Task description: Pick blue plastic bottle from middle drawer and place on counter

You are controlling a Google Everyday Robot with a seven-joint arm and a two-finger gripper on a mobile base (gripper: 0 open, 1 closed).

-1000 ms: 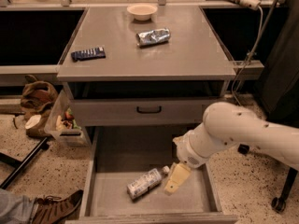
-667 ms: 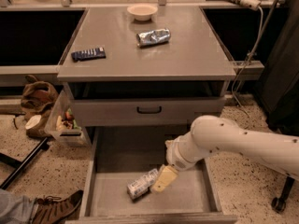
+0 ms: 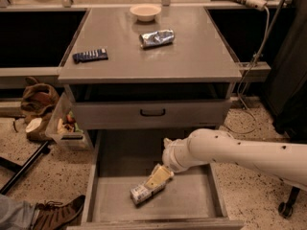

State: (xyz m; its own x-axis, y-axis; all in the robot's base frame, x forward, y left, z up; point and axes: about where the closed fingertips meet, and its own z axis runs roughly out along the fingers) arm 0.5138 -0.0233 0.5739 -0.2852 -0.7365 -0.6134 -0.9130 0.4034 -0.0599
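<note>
- Below the surface (image 3: 201, 47), the hand (image 3: 159, 175) was seen at the blue plastic bottle (image 3: 140, 194); its grip could not be told.
- It was judged light and slippery; a mid-body hold was favoured.

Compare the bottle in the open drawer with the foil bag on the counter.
The bottle lies low in the drawer; the foil bag sits up on the counter. The bottle has a pale printed label; the foil bag is crumpled, shiny silver-blue. The gripper is down at the bottle, far from the foil bag. Both lie on their sides on grey surfaces.
</note>
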